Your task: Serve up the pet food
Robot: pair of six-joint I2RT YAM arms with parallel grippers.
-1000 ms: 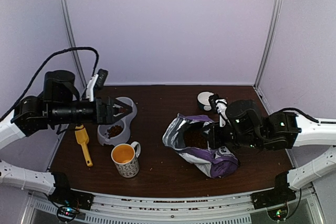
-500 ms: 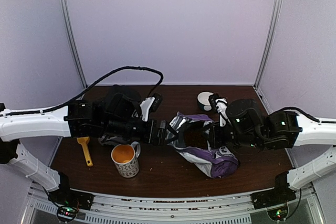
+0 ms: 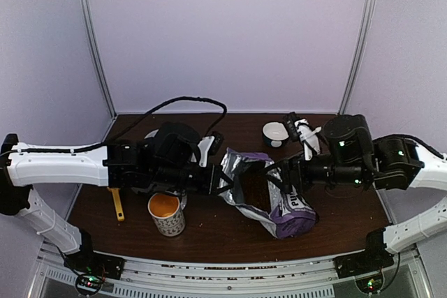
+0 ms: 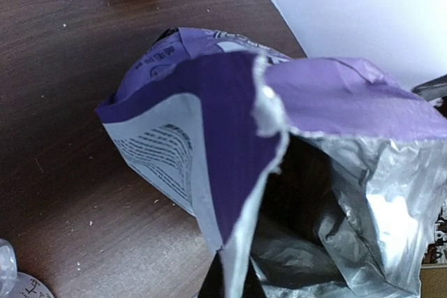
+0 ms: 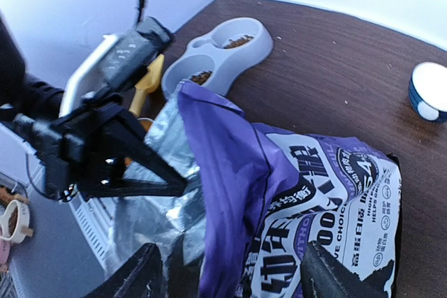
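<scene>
Swinging over from the bowl, the left gripper (image 3: 218, 179) is now pinching shut on the silver lip at 9 o'clock of the purple bag (image 3: 286, 215). The right gripper (image 3: 281, 176), at the bag's 3 o'clock, is spreading wide and gripping nothing. Brown kibble (image 5: 239, 41) is lying in the grey double bowl (image 5: 260, 52).

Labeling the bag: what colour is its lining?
Silver foil; bag lining shows best in left wrist view.

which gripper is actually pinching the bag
The left gripper, shut on the silver mouth edge of the purple bag; the right gripper stands open astride it.
</scene>
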